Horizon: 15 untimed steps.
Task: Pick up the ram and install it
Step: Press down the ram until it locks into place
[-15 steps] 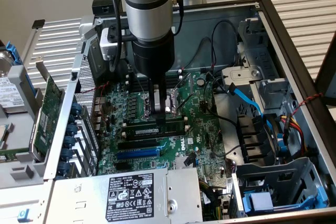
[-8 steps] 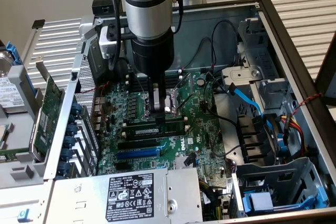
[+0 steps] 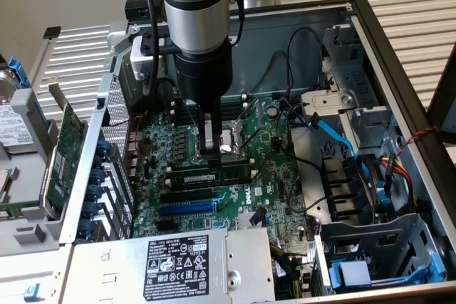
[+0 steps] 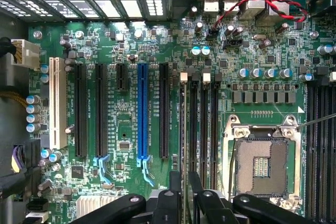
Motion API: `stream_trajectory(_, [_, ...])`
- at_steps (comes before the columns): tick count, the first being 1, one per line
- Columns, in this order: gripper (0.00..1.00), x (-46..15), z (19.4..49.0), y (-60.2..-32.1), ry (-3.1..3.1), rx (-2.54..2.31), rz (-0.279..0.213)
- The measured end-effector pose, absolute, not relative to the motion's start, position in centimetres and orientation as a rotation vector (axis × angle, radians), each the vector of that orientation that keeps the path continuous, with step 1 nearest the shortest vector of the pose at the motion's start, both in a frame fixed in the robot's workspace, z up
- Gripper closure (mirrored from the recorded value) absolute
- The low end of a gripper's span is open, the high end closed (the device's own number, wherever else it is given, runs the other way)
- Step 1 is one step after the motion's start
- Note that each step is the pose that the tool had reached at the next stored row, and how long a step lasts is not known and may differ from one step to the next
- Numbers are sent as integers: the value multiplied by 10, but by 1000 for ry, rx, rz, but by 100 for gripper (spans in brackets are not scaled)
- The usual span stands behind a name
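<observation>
Currently, the long, thin green ram stick with black chips is seen in the exterior view lying along a memory slot of the green motherboard inside the open grey metal computer case; its long axis runs across the board from the exterior view's left to the exterior view's right, edge-on into the slot, with the chips facing the camera; whether it is fully seated cannot be told. The black two-fingered gripper of the silver and black robot arm is positioned directly above the stick, fingers pointing down, their tips at the stick's upper edge near its middle; the jaws are narrowly set, and appear slightly open around the stick. In the wrist view the stick is seen end-on as a thin dark line between the finger bases, its chips not discernible; the gripper is cut off at the frame edge. Beside it, the empty silver processor socket and the blue expansion slot are noted; the socket's far corner is partly hidden by the fingers.
</observation>
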<state>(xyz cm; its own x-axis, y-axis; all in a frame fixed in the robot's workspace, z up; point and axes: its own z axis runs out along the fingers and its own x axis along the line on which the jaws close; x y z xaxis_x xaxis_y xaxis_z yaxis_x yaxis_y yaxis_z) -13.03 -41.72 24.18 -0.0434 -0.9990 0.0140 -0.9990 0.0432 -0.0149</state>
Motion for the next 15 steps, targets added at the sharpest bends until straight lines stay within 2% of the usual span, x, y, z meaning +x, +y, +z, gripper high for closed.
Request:
stream_trajectory(2, [82,-131,242,-417,2270,-2174,-35])
stream_trajectory(3, [88,-131,242,-417,2271,-2174,-37])
stream_trajectory(5, [90,-132,242,-416,2274,-2177,-44])
stream_trajectory(15, [90,-134,238,-414,2278,-2181,-53])
